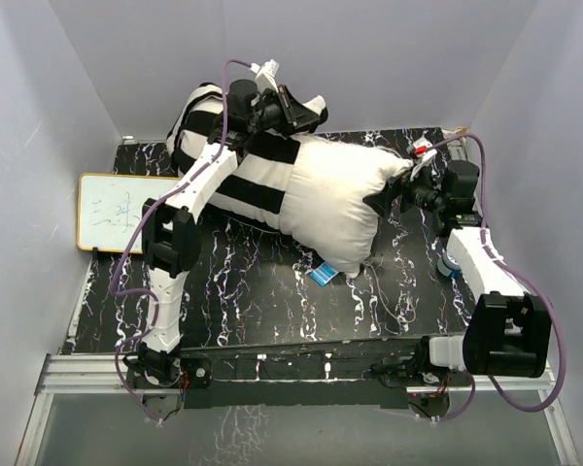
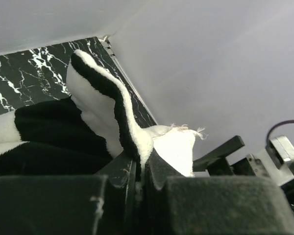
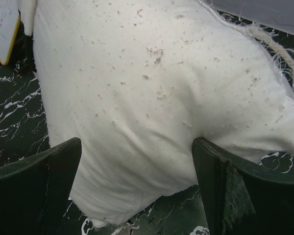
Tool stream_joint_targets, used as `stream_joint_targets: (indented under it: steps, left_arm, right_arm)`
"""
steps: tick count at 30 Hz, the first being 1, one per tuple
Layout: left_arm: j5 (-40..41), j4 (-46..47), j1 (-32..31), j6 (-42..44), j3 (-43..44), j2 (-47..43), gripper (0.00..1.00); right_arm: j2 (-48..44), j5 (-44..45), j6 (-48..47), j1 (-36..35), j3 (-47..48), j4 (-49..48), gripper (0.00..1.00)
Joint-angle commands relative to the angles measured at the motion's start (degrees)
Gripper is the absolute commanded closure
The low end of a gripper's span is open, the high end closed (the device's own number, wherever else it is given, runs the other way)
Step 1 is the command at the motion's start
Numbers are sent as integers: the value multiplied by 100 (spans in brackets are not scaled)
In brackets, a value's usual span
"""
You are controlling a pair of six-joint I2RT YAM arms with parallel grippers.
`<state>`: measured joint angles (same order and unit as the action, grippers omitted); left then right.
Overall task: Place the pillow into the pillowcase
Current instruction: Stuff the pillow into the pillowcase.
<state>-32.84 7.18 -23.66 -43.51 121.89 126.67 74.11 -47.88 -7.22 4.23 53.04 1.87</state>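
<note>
Two grips share the work here. The left gripper (image 1: 290, 109) is clamped tight on an edge of the pillowcase (image 1: 262, 194), with a striped fold pinched between its pads. This is apparently to pin the sleeve so it cannot slide along while the filling is driven in. Below and behind that gripper the striped cloth bunches over the table (image 1: 253, 301). The pillow (image 1: 335, 209) sits partly inside it. By my reading roughly half is covered, and the bare white end sticks out toward the right gripper (image 1: 396, 197). That gripper has its jaws spread wide, one finger on either side of the pillow's bare end. The fabric bulges between them and nothing is squeezed. Whether the fingers touch the cloth I cannot tell. Such a straddle looks meant for a fresh hold, or for a shove toward the left gripper. Much remains, since the exposed end has not yet gone in.
</note>
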Motion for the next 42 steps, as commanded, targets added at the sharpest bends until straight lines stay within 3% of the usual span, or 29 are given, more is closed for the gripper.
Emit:
stream_joint_targets:
  steps: [1, 3, 4, 5, 7, 8, 11, 14, 18, 20, 24, 27, 29, 32, 35, 39, 42]
  left_arm:
    - [-540, 162, -366, 356, 250, -497, 100]
    - [-583, 85, -620, 478, 358, -509, 100]
    - [-597, 39, -763, 543, 419, -514, 100]
    - [-594, -33, -923, 617, 508, -512, 100]
    - [-581, -257, -1265, 798, 784, -461, 100]
    - [-570, -380, -1411, 862, 928, -422, 100]
    - [-579, -408, -1769, 873, 1106, -335, 100]
    - [-514, -216, -1925, 772, 1037, -180, 100]
    - [-402, -264, -1932, 701, 965, 216, 100]
    - [-385, -66, -1932, 519, 891, 382, 93]
    - [-292, 128, -1938, 247, 1190, 647, 60]
    - [5, -849, -1925, 1080, 1486, 383, 39]
    - [666, -1532, -1923, 1910, 1061, -277, 30]
    - [1533, -2038, -1922, 3017, -577, -1795, 20]
    - [2329, -1714, -1908, 3416, -3060, -3604, 9]
    - [2987, -1206, -1855, 2856, -5684, -5690, 3]
    - [2944, -619, -1658, 2003, -7157, -6338, 3]
  right_arm:
    - [416, -135, 1801, -180, -508, -2299, 1]
    - [876, -173, 2271, -457, -380, -2809, 1]
    - [1089, -174, 2433, -623, -208, -2955, 7]
    - [1282, -214, 2630, -753, 7, -3100, 23]
    - [1508, -347, 3199, -859, 485, -3416, 68]
    - [1501, -353, 3498, -895, 654, -3666, 79]
    - [1134, -174, 4665, -907, 601, -4670, 92]
    - [923, -137, 5048, -924, 254, -4645, 92]
    - [661, 144, 3830, -706, -601, -3444, 90]
    - [538, 202, 3414, -483, -968, -3141, 85]
    - [698, 552, 2574, -92, -1095, -2496, 67]
    - [912, 191, 2380, 402, -941, -2301, 51]
    - [911, -203, 2162, 650, -786, -2116, 36]
    - [648, -850, 1322, 933, -387, -1547, 15]
    - [197, -1137, -55, 1124, 126, -494, 2]
    - [-145, -1060, -2026, 1203, 1042, 1361, 1]
    - [7, -2151, -3217, 1196, 1682, 2485, 1]
